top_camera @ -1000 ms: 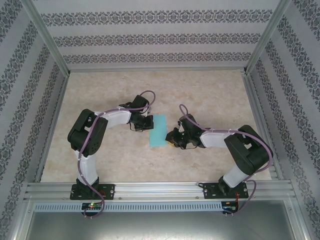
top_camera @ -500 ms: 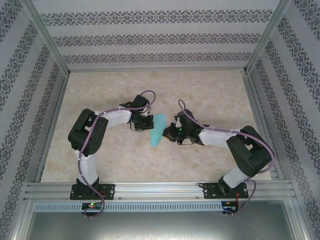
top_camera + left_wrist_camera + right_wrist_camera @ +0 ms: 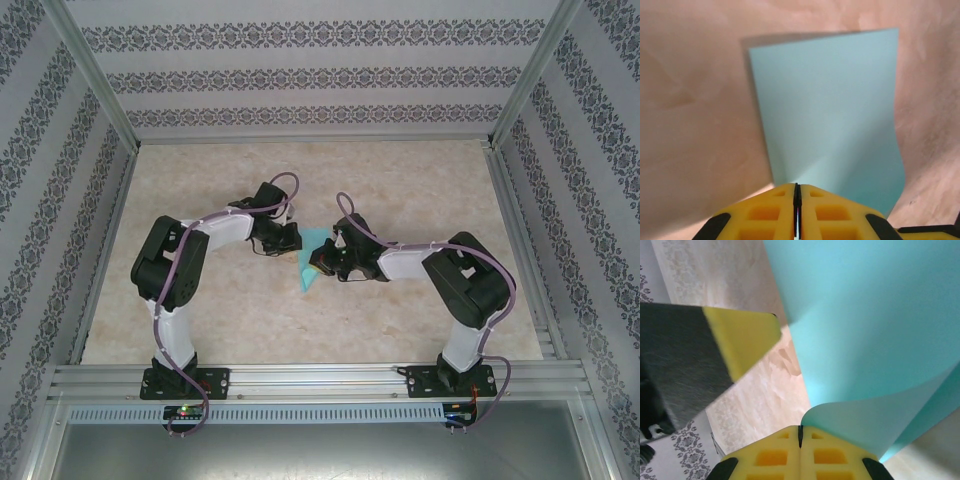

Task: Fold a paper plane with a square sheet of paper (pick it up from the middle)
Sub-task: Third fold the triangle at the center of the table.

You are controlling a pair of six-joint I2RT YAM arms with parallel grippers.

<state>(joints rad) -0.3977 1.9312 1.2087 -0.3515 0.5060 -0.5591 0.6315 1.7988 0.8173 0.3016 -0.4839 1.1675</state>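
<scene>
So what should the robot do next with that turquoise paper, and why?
Probably lower the right gripper toward the left gripper so the edges meet. Only the right gripper is shut on the square sheet of paper, which curls over in a loose loop, not yet creased flat.
</scene>
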